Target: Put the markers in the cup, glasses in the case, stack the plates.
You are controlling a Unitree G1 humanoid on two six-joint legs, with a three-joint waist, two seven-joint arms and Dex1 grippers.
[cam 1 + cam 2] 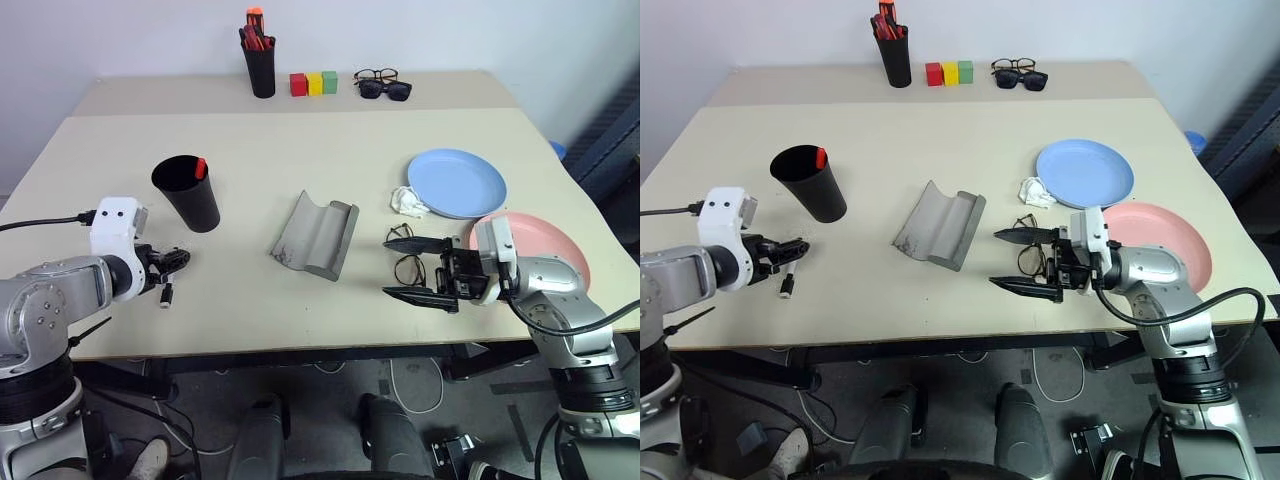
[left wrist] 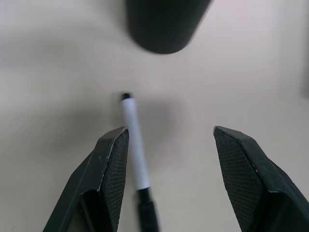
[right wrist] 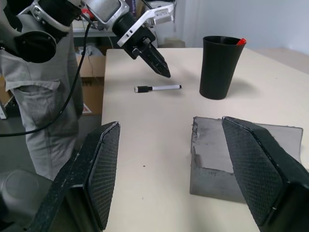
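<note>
Left claw [image 1: 172,262] has its fingers apart and holds nothing. It hangs just above the dark marker [image 1: 166,294], which lies flat on the worktop [image 1: 250,160]. In the left wrist view the marker [image 2: 134,145] has its white end toward the cup and lies close to one finger [image 2: 112,164], off centre in the gap.

The cup [image 1: 187,192] stands upright just beyond that claw. The red marker [image 1: 200,168] is already in it, its tip poking over the rim. So one marker is done and one is left.

Right claw [image 1: 1025,260] is open too, pointing sideways toward the case, empty. Its fingers are well above the glasses [image 1: 1030,250], which lie on the worktop between the case and the pink plate. No contact that I can confirm.

The case [image 1: 316,235] lies open, hollow side up, to the right of the cup, mid worktop. The blue plate [image 1: 457,182] sits beyond the case on that same side, and the pink plate [image 1: 545,245] lies apart from it, nearer the worktop's front edge. They are not stacked. A crumpled white cloth [image 1: 406,202] touches the blue plate's rim.

Step in hand, as I read it: picking up the second marker. Next move calls for centring the left claw over the marker, lowering, closing on it, then lifting it to the cup. The thin round marker could roll when pinched off centre.

The glasses look like the job after that.
</note>
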